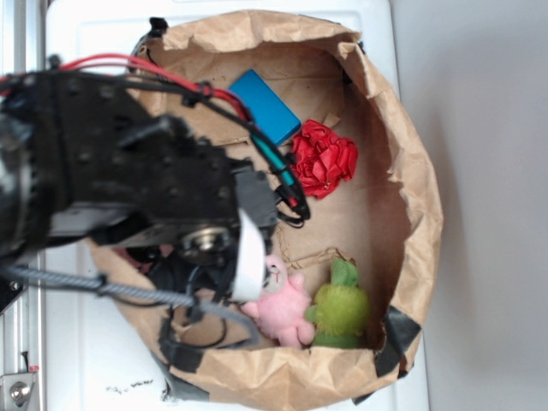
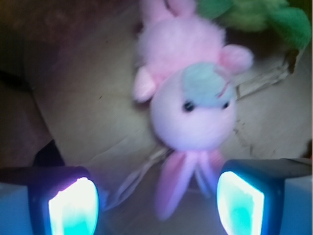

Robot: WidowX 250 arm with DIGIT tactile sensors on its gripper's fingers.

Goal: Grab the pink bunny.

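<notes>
Exterior view: the arm (image 1: 128,171) hides part of the pink bunny (image 1: 284,308), lying in the paper bag (image 1: 411,171) beside the green toy (image 1: 341,306). Gripper (image 2: 156,205) gapes wide, empty, ears between its fingers (image 2: 73,205).

exterior: overhead, looking straight down, mid-range, whole paper bag (image 1: 411,171) framed | wrist: just behind fingertips (image 2: 73,208), facing down, very close | shared: pink bunny (image 1: 282,310) (image 2: 188,98), green plush (image 1: 341,310) (image 2: 249,13), bag floor

Pink bunny (image 2: 188,88) face-up on brown paper
</notes>
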